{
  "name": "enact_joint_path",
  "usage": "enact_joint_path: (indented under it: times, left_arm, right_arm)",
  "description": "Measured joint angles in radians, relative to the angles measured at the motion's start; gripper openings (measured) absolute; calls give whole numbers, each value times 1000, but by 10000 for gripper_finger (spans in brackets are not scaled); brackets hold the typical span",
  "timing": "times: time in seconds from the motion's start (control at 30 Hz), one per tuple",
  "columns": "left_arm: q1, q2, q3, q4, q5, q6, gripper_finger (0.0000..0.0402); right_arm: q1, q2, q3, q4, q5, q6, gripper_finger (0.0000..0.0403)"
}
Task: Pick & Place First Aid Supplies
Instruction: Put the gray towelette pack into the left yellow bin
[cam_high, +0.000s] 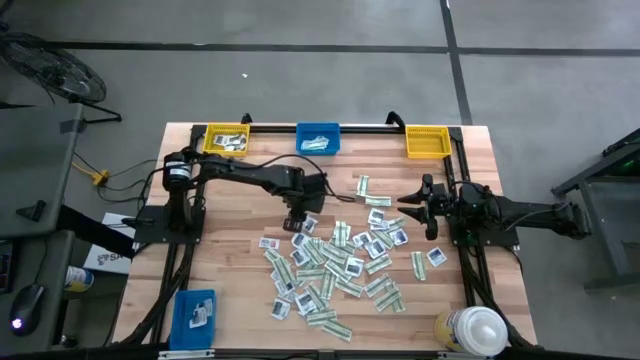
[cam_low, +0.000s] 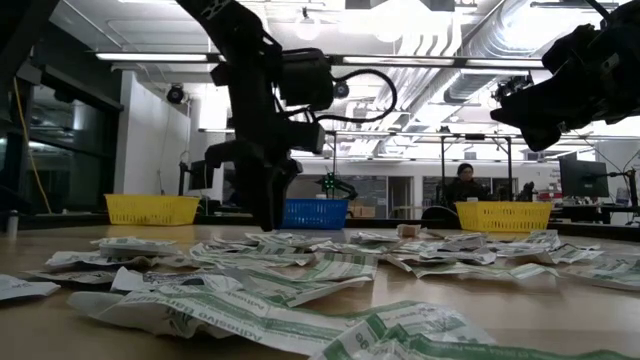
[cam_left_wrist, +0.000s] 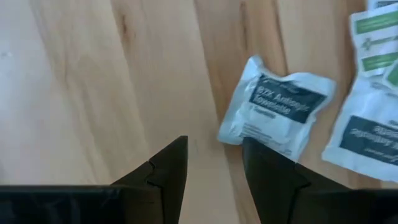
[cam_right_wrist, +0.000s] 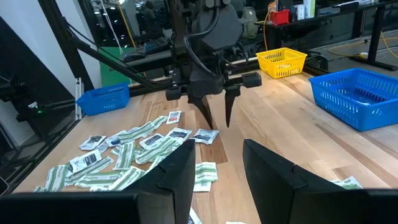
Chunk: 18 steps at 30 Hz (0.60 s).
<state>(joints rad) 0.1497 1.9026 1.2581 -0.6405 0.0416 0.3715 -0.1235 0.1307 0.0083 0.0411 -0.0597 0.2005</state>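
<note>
The first aid supplies (cam_high: 340, 265) lie as a loose heap of white squarish packets and green-and-white strips flat on the wooden table's middle. My left gripper (cam_left_wrist: 214, 146) points steeply down, open, just above the heap's far-left edge (cam_high: 297, 220). Bare wood shows between its fingers. A white antiseptic towelette packet (cam_left_wrist: 280, 106) lies flat beside one finger, also seen as the white packet (cam_right_wrist: 205, 135) below the left gripper (cam_right_wrist: 217, 124). My right gripper (cam_high: 412, 210) waits level at the right, open, with nothing between its fingers (cam_right_wrist: 214, 152).
Along the far edge stand a yellow bin (cam_high: 226, 139), a blue bin (cam_high: 318, 138) and a second yellow bin (cam_high: 427, 141). Another blue bin (cam_high: 195, 313) sits near left. A white-capped bottle (cam_high: 470, 330) stands near right. A person sits beyond the table (cam_low: 465, 185).
</note>
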Motion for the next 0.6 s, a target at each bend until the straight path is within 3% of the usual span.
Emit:
enact_joint_path:
  times: [0.6]
  left_arm:
    - [0, -8, -88, 107, 49, 24, 150]
  right_arm:
    - [0, 0, 0, 0, 0, 0, 129]
